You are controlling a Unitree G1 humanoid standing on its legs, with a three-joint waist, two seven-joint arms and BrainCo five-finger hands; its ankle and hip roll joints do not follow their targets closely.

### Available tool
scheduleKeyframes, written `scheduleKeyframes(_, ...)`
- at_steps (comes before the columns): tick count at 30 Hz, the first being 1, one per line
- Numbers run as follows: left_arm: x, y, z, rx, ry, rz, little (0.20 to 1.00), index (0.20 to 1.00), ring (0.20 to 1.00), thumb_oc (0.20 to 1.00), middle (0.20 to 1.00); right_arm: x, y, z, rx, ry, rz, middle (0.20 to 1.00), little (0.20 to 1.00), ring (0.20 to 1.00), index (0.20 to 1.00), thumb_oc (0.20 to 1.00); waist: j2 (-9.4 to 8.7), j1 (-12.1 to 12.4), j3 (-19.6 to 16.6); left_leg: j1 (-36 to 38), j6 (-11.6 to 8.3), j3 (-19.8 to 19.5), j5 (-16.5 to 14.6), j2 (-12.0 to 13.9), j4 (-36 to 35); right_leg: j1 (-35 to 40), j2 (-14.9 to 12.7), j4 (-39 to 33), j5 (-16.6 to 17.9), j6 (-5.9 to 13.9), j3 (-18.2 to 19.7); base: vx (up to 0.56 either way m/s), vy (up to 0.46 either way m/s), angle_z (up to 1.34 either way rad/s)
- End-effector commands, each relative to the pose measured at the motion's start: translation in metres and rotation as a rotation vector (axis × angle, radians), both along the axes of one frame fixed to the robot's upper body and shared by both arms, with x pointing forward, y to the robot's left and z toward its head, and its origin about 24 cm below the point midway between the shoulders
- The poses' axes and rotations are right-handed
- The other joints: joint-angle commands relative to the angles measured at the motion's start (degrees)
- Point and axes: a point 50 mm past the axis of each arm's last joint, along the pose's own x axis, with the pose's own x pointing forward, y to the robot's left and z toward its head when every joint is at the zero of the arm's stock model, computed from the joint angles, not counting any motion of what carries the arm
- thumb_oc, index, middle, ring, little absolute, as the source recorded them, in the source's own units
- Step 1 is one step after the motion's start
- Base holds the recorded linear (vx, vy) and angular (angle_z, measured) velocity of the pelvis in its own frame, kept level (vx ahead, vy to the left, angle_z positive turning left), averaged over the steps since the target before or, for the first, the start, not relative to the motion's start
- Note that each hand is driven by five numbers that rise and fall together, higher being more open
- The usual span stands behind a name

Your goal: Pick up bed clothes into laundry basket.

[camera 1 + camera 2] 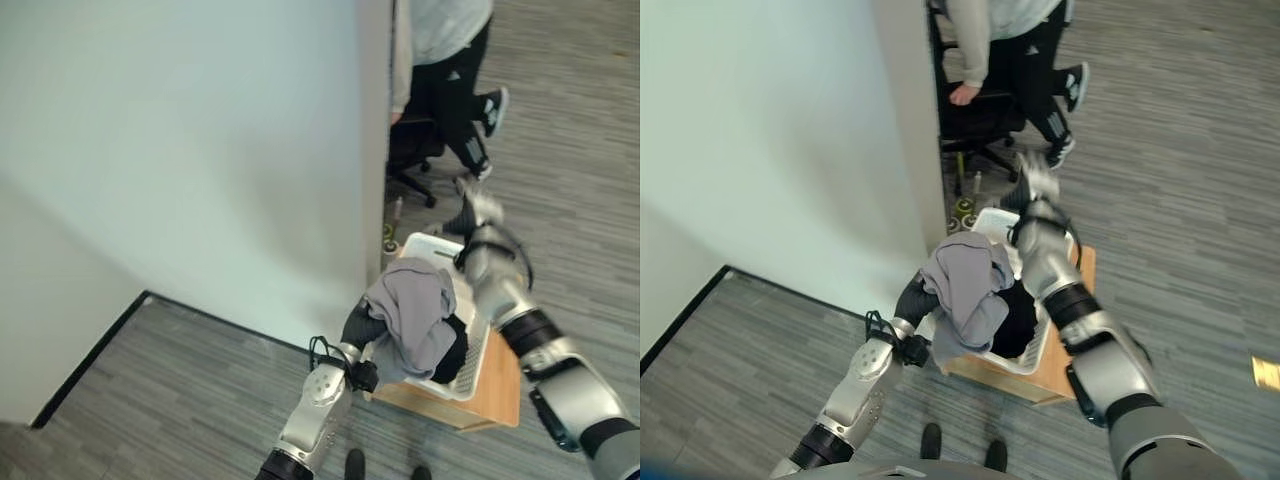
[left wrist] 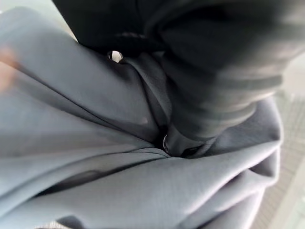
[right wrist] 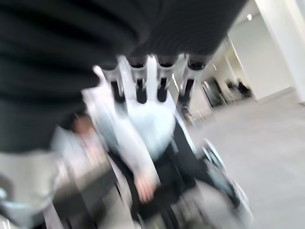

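Low in the middle of the frame, the soft grey cloth garment (image 1: 415, 315) droops limp and light over the white plastic laundry basket (image 1: 470, 365), best gathered by a bunched fold; the left hand's grip is buried, the right hand (image 1: 478, 208) hovers open.

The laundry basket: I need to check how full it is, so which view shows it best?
The left eye view: the white laundry basket sits on a wooden stand, grey garment heaped over it. The right eye view shows the same. The left wrist view shows grey cloth close up; the right wrist view shows a person.
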Motion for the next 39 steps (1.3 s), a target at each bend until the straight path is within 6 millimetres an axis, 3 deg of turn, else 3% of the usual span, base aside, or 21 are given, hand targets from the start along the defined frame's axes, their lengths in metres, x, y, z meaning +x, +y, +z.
scheduleKeyframes(1, 0.007, -0.023, 0.034, -0.1, -0.159, -0.07, 0.2, 0.2, 0.2, 0.2, 0.2, -0.003, -0.015, 0.037, -0.039, -0.044, 0.0, 1.0, 1.0, 1.0, 1.0, 1.0, 0.89, -0.5, -3.4, 0.6, -4.2, 0.1, 3.2, 5.6, 0.2, 1.8, -1.7, 0.9, -0.2, 0.07, -1.5, 0.0, 0.022, -0.22)
scheduleKeyframes(5, 0.014, -0.014, 0.031, 0.023, -0.178, 0.008, 0.2, 0.2, 0.2, 0.2, 0.2, -0.033, 0.0, 0.072, 0.018, -0.172, 0.153, 1.0, 1.0, 1.0, 1.0, 1.0, 1.17, -1.7, -3.2, 1.9, -3.59, 2.7, 2.3, 6.0, 0.2, 1.3, -1.5, 0.9, 0.7, -0.3, 1.4, 0.0, 0.025, -0.29)
scheduleKeyframes(7, 0.024, -0.011, 0.033, 0.1, -0.206, 0.055, 0.2, 0.2, 0.2, 0.2, 0.2, -0.046, 0.002, 0.078, 0.047, -0.209, 0.202, 1.0, 1.0, 1.0, 1.0, 1.0, 1.08, -2.2, -3.2, 2.2, -3.55, 3.5, 2.2, 6.1, 0.2, 1.1, -1.4, 0.9, 1.1, -0.42, 2.3, 0.0, 0.009, -0.32)
scheduleKeyframes(12, 0.041, -0.01, 0.03, 0.279, -0.242, 0.13, 0.2, 0.2, 0.2, 0.2, 0.2, -0.061, 0.005, 0.078, 0.083, -0.256, 0.283, 1.0, 1.0, 1.0, 1.0, 1.0, 0.78, -3.4, -3.7, 2.3, -3.39, 4.1, 1.9, 6.3, 0.2, 0.6, -1.2, 0.9, 1.6, -0.78, 3.4, 0.01, -0.01, -0.2)
scheduleKeyframes(13, 0.057, -0.003, 0.025, 0.425, -0.262, 0.203, 0.2, 0.2, 0.2, 0.2, 0.2, -0.066, 0.01, 0.078, 0.115, -0.28, 0.339, 1.0, 1.0, 1.0, 1.0, 1.0, 0.33, -4.3, -4.0, 2.2, -3.24, 4.9, 1.7, 6.6, 0.2, -0.1, -0.9, 0.9, 1.9, -0.9, 4.6, -0.01, -0.016, -0.3)
scheduleKeyframes(15, 0.071, 0.005, 0.025, 0.532, -0.279, 0.253, 0.2, 0.2, 0.2, 0.2, 0.2, -0.068, 0.015, 0.078, 0.131, -0.296, 0.373, 1.0, 1.0, 1.0, 1.0, 1.0, -0.25, -4.6, -4.3, 1.9, -3.27, 5.8, 1.6, 6.9, 0.2, -0.9, -0.6, 0.9, 2.2, -1.01, 5.7, -0.01, -0.017, -0.32)
scheduleKeyframes(21, 0.094, 0.019, 0.019, 0.655, -0.217, 0.349, 0.2, 0.2, 0.2, 0.2, 0.2, -0.07, 0.02, 0.076, 0.139, -0.301, 0.408, 1.0, 1.0, 1.0, 1.0, 1.0, -1.84, -5.6, -5.1, 0.5, -3.53, 7.2, 1.3, 7.8, 0.2, -3.2, -0.2, 0.9, 2.8, -1.16, 7.1, 0.0, -0.011, -0.32)
scheduleKeyframes(26, 0.11, 0.047, -0.002, 0.873, -0.09, 0.453, 0.2, 0.2, 0.2, 0.2, 0.2, -0.079, 0.023, 0.075, 0.181, -0.321, 0.475, 1.0, 1.0, 1.0, 1.0, 1.0, -4.1, -6.6, -5.0, -1.6, -3.77, 7.1, 1.3, 8.5, 0.2, -5.4, 0.1, 0.9, 3.3, -1.04, 7.2, -0.04, -0.007, -0.15)
scheduleKeyframes(29, 0.116, 0.062, -0.005, 0.906, -0.027, 0.513, 0.2, 0.2, 0.2, 0.2, 0.2, -0.087, 0.022, 0.074, 0.19, -0.32, 0.492, 1.0, 1.0, 1.0, 1.0, 1.0, -5.43, -6.8, -5.2, -3.2, -4.03, 7.0, 2.1, 9.0, 0.2, -6.9, 0.3, 0.9, 3.9, -1.18, 7.1, -0.05, -0.031, -0.02)
scheduleKeyframes(33, 0.132, 0.073, 0.015, 0.92, -0.047, 0.604, 0.2, 0.2, 0.2, 0.2, 0.2, -0.096, 0.017, 0.069, 0.178, -0.298, 0.509, 1.0, 1.0, 1.0, 1.0, 1.0, -8.22, -7.3, -5.3, -6.7, -4.5, 5.9, 2.9, 9.7, 0.2, -10.2, 0.7, 0.9, 4.6, -1.18, 6.1, -0.07, -0.044, 0.03)
scheduleKeyframes(39, 0.139, 0.064, 0.028, 0.937, -0.096, 0.587, 0.2, 0.2, 0.2, 0.2, 0.2, -0.099, 0.019, 0.063, 0.184, -0.292, 0.517, 1.0, 1.0, 1.0, 1.0, 1.0, -8.39, -7.3, -4.4, -8.4, -4.43, 5.1, 3.3, 9.3, 0.2, -11.9, 0.8, 0.9, 4.7, -1.09, 5.3, -0.04, 0.004, 0.04)
